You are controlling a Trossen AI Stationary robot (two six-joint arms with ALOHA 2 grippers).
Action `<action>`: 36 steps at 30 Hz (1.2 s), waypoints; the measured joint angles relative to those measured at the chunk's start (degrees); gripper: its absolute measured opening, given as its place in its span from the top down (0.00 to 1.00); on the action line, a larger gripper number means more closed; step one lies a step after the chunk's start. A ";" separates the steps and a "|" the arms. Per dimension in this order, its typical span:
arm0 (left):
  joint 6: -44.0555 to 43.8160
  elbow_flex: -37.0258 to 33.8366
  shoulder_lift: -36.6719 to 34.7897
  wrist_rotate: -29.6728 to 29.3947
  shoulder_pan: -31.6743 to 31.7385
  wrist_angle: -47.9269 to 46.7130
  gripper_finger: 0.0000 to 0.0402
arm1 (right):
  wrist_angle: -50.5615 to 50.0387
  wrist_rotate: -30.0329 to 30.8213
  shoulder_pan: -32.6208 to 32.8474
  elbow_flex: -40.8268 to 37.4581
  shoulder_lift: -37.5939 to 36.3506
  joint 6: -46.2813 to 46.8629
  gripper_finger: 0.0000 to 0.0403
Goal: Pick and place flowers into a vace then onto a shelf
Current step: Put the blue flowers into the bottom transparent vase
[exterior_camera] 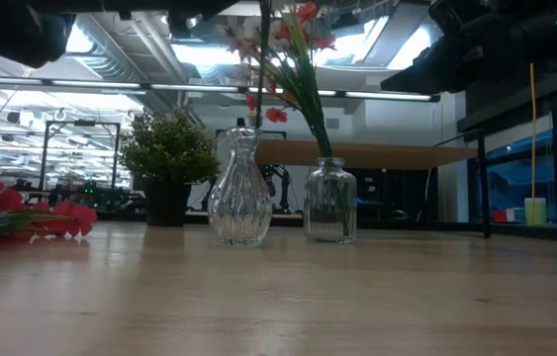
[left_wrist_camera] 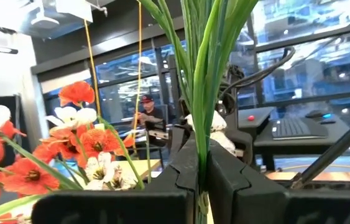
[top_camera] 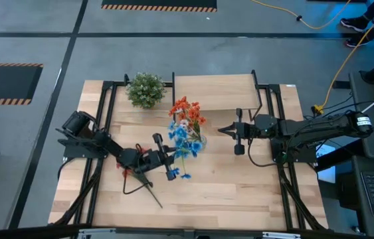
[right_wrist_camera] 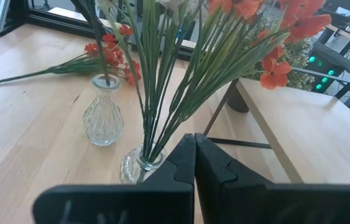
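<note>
My left gripper, clamped on green stems of a blue spray, holds it above the ribbed vase. Just beside that vase: cylindrical vase carrying a red-orange spray (white blooms mixed in). My right gripper, fingers pressed together and empty, hovers beside it. Another red spray lies on the table. Beyond: potted plant, shelf.
</note>
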 joint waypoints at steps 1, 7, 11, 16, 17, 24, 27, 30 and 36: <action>-0.20 -0.12 0.00 0.30 0.11 -0.02 0.97 | 0.02 0.00 -0.01 0.00 0.00 -0.03 0.99; -0.57 -0.66 0.00 -0.79 -1.23 0.00 0.97 | 0.00 0.01 0.01 0.00 0.00 -0.07 0.99; 0.15 -0.66 -0.01 -3.50 -2.53 0.02 0.97 | 0.00 0.02 0.01 0.00 0.00 -0.07 0.99; 0.12 -0.68 -0.02 -3.43 -3.10 0.00 0.97 | -0.02 0.01 0.01 0.00 0.00 -0.05 0.99; 0.12 -0.68 -0.02 -3.43 -3.10 0.00 0.97 | 0.00 0.01 0.01 0.00 0.00 -0.07 0.99; 0.17 -0.68 -1.24 -1.70 -3.16 -0.02 0.97 | 0.00 0.02 0.01 0.00 0.00 -0.07 0.99; 0.79 -0.68 -1.40 -2.22 -3.74 -0.06 0.97 | -0.01 0.02 0.01 0.00 0.00 -0.07 0.99; 1.24 -0.68 -1.40 -4.06 -4.42 -0.15 0.97 | 0.00 0.02 0.01 0.00 0.00 -0.07 0.99; -0.06 -0.68 -1.40 -5.77 -4.66 -2.26 0.97 | -0.01 0.02 0.01 0.00 0.00 -0.06 0.99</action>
